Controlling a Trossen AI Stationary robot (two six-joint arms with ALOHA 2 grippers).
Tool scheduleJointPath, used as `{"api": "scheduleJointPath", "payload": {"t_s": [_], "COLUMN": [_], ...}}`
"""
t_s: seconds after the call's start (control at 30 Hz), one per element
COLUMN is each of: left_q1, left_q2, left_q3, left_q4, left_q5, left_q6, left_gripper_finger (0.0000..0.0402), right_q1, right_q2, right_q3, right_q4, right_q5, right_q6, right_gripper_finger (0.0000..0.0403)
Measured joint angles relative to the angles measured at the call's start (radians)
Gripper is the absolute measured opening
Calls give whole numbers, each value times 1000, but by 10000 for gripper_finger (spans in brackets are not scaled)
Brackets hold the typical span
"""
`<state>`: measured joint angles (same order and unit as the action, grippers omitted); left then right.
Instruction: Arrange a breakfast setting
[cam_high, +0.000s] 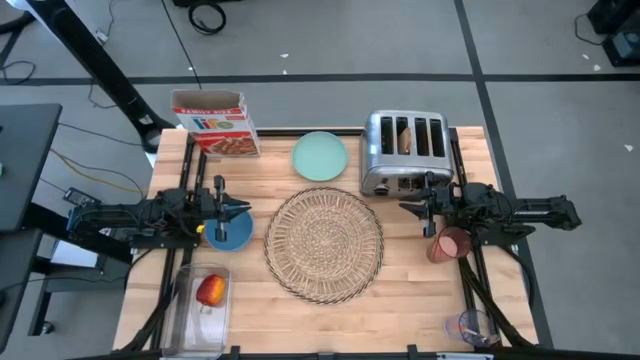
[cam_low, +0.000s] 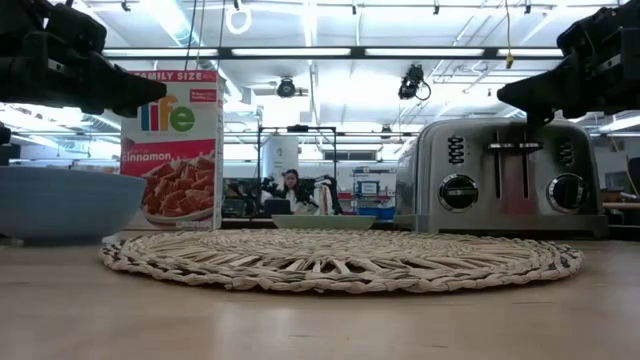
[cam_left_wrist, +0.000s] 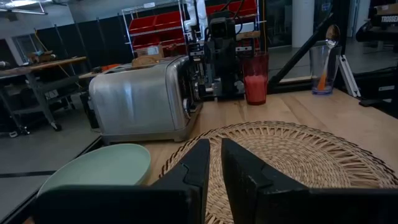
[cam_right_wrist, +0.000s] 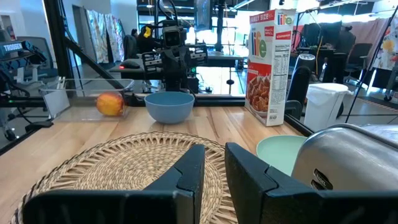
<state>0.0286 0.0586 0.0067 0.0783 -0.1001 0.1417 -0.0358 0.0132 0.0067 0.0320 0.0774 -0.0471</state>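
Showing an early stage of the breakfast setting: only the placemat is in position, lying at the centre of the tabletop with nothing on it. The plate lies just beyond the mat at 12 o'clock, the bowl just beside it at 9 o'clock, and the cup stands at 3 o'clock. The apple rests in a clear bin at 8 o'clock. The toast sits in a slot of the toaster at 1 o'clock. The spoon stands in a clear glass at 4 o'clock. By this judgement every item other than the mat remains to be placed.

The left claw hovers above the bowl, its fingers nearly pressed together and holding nothing. The right claw hangs in front of the toaster, near the cup, its fingers likewise close together and empty.

The tabletop is pale butcher-block wood. A cereal box stands at 11 o'clock. The room beyond is a workshop with grey floor, ceiling strip lights, shelving with red bins and a seated person far off.
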Motion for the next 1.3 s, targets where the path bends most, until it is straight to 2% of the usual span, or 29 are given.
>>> {"api": "scheduleJointPath", "payload": {"t_s": [1.3], "left_q1": [0], "left_q2": [0], "left_q3": [0], "left_q4": [0], "left_q5": [0], "left_q6": [0], "left_gripper_finger": [50], "right_q1": [-1], "right_q2": [0], "right_q3": [0], "right_q4": [6], "right_q5": [3], "right_q6": [1], "right_gripper_finger": [74]}}
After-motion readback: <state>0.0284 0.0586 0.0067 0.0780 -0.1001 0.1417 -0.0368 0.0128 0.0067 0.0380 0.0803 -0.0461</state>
